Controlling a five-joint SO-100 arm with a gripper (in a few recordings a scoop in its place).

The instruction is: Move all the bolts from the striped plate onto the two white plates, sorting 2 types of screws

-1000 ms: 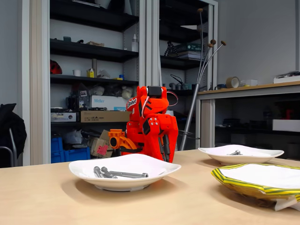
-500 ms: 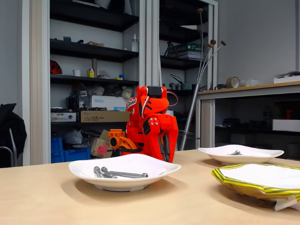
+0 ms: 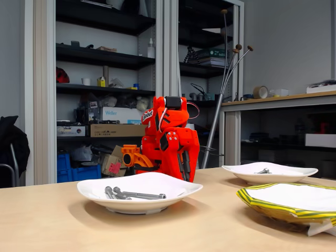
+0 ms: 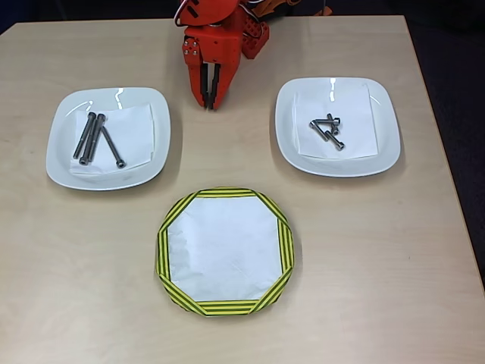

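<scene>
The striped plate [image 4: 225, 307] sits near the table's front edge in the overhead view with its white centre bare; no bolt lies on it. The long bolts [image 4: 96, 139], four of them, lie close together on a paper square in the left white plate [image 4: 61, 163], and the short bolts [image 4: 326, 130] lie in a small cluster on a paper square in the right white plate [image 4: 383, 152]. In the fixed view the long ones [image 3: 131, 195] show above the rim of the nearer white plate [image 3: 94, 191], and a few short ones [image 3: 262, 170] in the farther plate [image 3: 302, 174]. Between the two white plates, toward the back of the wooden table [image 4: 379, 288], the orange arm is folded down over its base with the gripper [image 4: 210, 101] pointing at the tabletop, its fingers pressed together and pinching nothing. By this layout the sorting looks done and the arm seems parked at rest; the next move, if any, calls only for checking that no bolt hides on the striped plate.
</scene>
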